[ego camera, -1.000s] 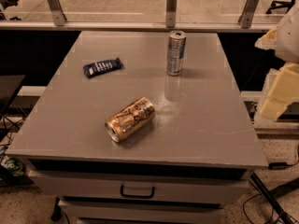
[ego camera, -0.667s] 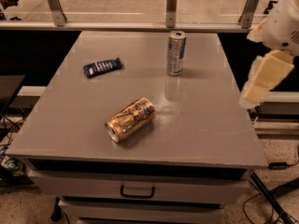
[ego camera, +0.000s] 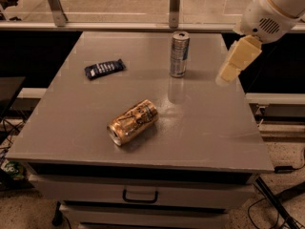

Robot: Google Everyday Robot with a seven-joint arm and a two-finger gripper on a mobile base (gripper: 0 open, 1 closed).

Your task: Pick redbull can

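Note:
The redbull can [ego camera: 179,54] is slim, silver and blue, and stands upright at the back middle of the grey table [ego camera: 209,128]. My gripper [ego camera: 228,75] hangs from the white arm at the upper right, above the table's right side. It is to the right of the can and apart from it, with nothing in it.
A gold can [ego camera: 133,122] lies on its side near the table's middle front. A flat dark-blue snack wrapper [ego camera: 104,68] lies at the back left. A drawer handle [ego camera: 140,196] shows below the front edge. A railing runs behind the table.
My arm and gripper have moved left from the right edge of the view, over the table's right side, nearer the redbull can. The objects on the table have not moved.

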